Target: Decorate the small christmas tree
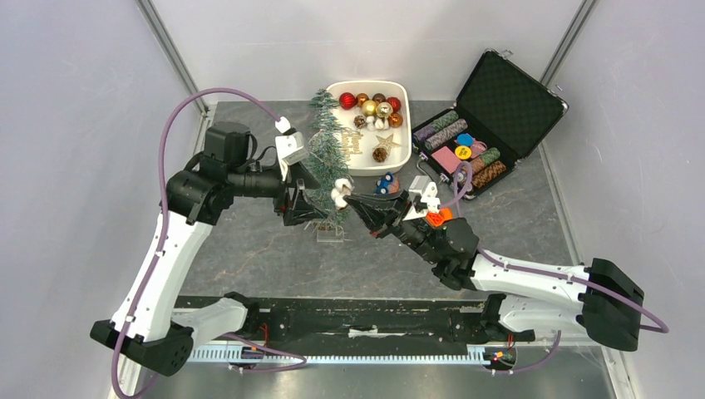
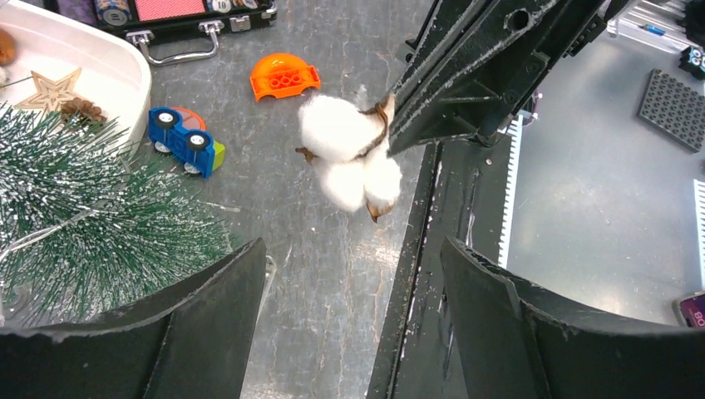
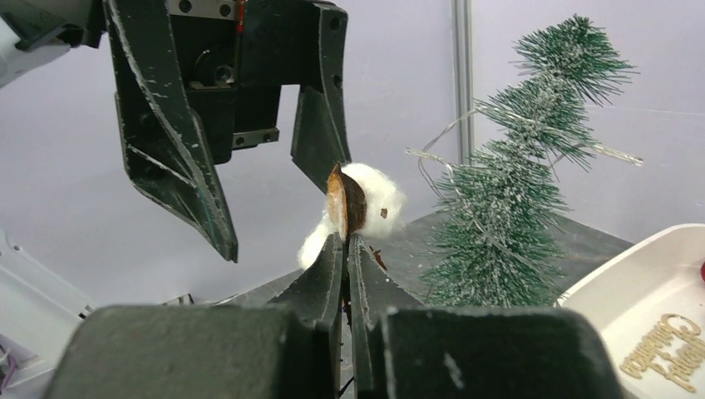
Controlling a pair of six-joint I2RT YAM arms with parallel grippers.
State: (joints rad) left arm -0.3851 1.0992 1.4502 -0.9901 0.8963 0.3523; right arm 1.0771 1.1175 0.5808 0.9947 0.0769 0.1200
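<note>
Upright on the grey worktop [image 1: 249, 249], just before the white tray [image 1: 406, 141]: the small christmas tree [image 1: 326, 154], long axis vertical, clear base down. Just beside its branches, on the right side, a white cotton ornament [image 1: 340, 194], pinched by the brown husk in the fully closed right jaws. Left jaws spread wide and holding nothing, high above the worktop on the left side, so somewhat nearer to the tree. Likely next: to pass the cotton to the left jaws, let them close on it, and only then release the right ones.
</note>
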